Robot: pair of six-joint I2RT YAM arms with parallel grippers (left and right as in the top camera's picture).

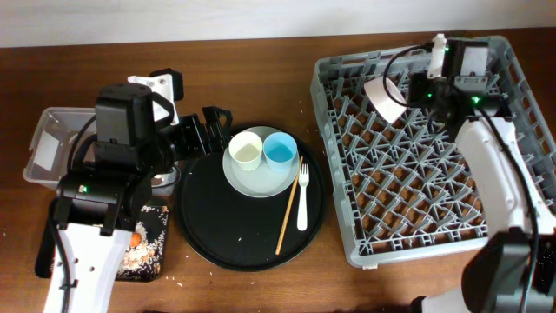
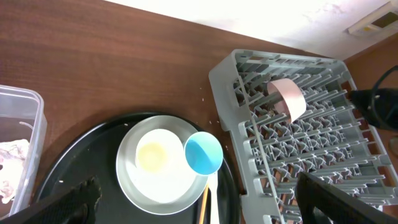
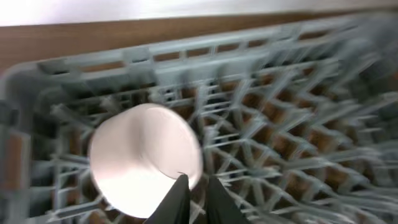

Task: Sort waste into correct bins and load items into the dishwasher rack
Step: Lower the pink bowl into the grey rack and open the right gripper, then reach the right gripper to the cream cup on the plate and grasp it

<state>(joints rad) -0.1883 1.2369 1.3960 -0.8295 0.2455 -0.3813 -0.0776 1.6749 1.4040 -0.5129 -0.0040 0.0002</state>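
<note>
Our right pincer (image 3: 196,183), dark fingers (image 3: 178,198) nearly together, sits at the rim of the smooth white bowl (image 3: 143,162); whether it pinches, we cannot tell. The bowl tilts among the upright pegs of the grey plastic rack (image 3: 298,124). Our left pincer (image 2: 198,182) gapes wide, empty, over the round plate (image 2: 127,182).

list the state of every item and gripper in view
white bowl, tilted in the dishwasher rack
cream cup, upright on the plate
light blue cup, upright on the plate
white fork, flat on the round tray
chopstick, flat on the round tray
left gripper, open, empty
right gripper, closed by the bowl's edge
</note>
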